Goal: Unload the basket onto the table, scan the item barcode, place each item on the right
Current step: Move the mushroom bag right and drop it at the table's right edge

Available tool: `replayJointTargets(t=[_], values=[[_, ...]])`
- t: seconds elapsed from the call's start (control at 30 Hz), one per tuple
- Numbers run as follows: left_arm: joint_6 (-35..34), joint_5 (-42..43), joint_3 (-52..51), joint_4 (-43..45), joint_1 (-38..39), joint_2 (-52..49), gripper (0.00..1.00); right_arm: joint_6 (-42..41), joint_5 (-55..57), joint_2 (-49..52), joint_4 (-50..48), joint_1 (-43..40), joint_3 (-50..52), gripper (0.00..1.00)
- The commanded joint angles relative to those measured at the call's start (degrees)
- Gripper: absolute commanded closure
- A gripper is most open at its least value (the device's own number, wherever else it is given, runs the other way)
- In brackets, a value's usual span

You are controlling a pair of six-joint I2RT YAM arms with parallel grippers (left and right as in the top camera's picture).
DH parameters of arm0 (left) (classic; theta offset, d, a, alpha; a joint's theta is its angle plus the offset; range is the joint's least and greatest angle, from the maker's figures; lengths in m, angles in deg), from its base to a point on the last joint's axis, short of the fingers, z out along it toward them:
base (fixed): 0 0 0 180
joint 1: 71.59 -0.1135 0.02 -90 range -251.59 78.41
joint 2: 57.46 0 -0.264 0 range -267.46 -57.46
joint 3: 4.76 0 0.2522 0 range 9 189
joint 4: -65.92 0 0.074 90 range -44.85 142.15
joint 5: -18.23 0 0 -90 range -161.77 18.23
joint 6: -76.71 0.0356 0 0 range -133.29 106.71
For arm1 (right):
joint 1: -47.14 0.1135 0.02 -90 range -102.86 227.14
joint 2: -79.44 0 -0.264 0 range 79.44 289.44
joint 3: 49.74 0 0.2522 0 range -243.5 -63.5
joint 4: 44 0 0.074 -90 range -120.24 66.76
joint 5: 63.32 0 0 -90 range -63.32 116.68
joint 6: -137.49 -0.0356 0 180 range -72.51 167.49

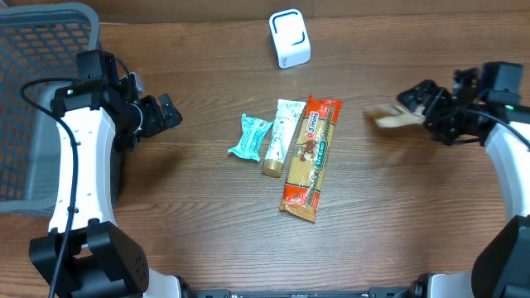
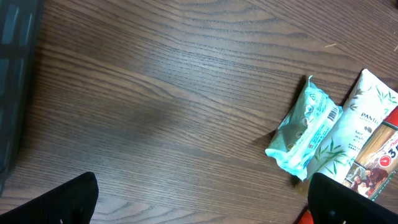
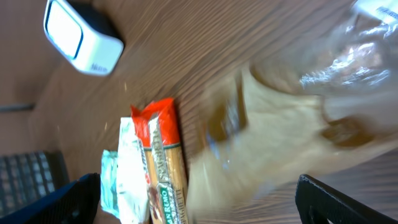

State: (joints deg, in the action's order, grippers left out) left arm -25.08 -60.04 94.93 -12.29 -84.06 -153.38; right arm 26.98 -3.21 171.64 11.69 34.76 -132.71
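Clear/tan bag (image 1: 391,117) blurred, on right side of table (image 1: 207,215), just off R gripper (image 1: 411,106).
Long axis approx. left-right, free end twd centre; no print legible. R gripper fingers spread wide, no grip on bag evident. L gripper (image 1: 168,114) spread wide, empty, nr basket (image 1: 25,178). Tube (image 2: 367,118) reads "PANT…"; pasta pack (image 1: 312,157) alongside.

White scanner (image 1: 289,38), teal packet (image 1: 250,136), orange pasta pack (image 1: 311,157).
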Motion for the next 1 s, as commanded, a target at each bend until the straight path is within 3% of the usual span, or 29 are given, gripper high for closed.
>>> replayJointTargets(t=[0.0,0.3,0.53,0.77,0.97], values=[[1.1,-0.1,0.9,0.2,0.2,-0.3,0.00,1.2,4.2,-1.2,-0.4,1.9,-0.8,0.00],[1.1,-0.1,0.9,0.2,0.2,-0.3,0.00,1.4,4.4,-0.9,-2.8,3.0,-0.6,0.00],[1.1,-0.1,0.9,0.2,0.2,-0.3,0.00,8.8,7.6,4.2,-17.8,7.8,1.8,0.05],[1.1,-0.1,0.9,0.2,0.2,-0.3,0.00,15.3,10.5,16.4,-33.6,11.9,1.7,0.02],[1.1,-0.1,0.9,0.2,0.2,-0.3,0.00,15.5,12.4,19.4,-35.2,11.9,1.7,0.00]])
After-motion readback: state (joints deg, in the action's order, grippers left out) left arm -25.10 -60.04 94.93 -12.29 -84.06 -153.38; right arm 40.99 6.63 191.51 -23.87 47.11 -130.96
